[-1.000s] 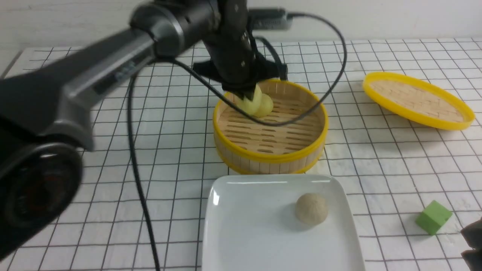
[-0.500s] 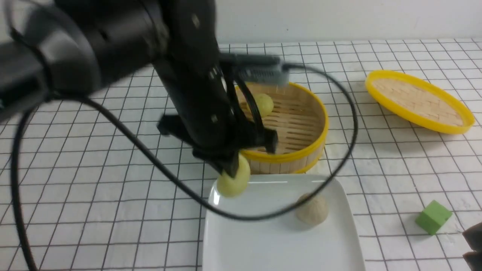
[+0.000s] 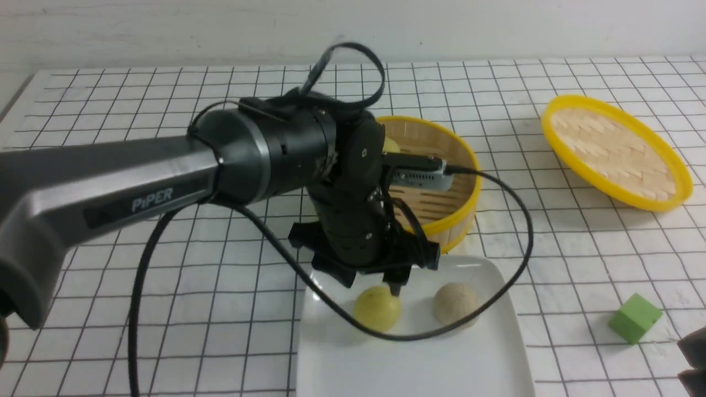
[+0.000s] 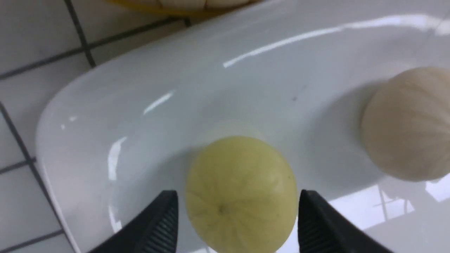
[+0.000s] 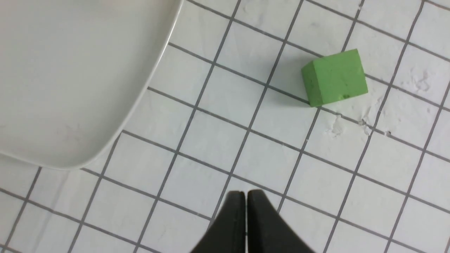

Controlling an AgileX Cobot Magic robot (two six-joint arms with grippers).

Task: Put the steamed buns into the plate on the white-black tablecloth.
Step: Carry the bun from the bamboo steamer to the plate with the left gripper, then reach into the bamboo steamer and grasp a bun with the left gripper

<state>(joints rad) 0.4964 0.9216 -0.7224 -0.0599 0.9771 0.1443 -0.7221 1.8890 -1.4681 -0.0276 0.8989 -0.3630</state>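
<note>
A pale yellow-green steamed bun rests on the white plate, left of a beige-grey bun. My left gripper hangs just over the yellow-green bun, open, one finger on each side with small gaps. A sliver of another yellow bun shows in the steamer behind the arm. The plate lies on the white-black tablecloth. My right gripper is shut and empty over the cloth, by the plate's corner.
The yellow-rimmed bamboo steamer basket stands just behind the plate, partly covered by my left arm and its cable. Its woven lid lies at the far right. A green cube sits on the cloth right of the plate.
My left gripper carried a yellow-green bun out of the steamer, down to the plate, and opened. The bun now rests on the plate. The right gripper stayed put.
</note>
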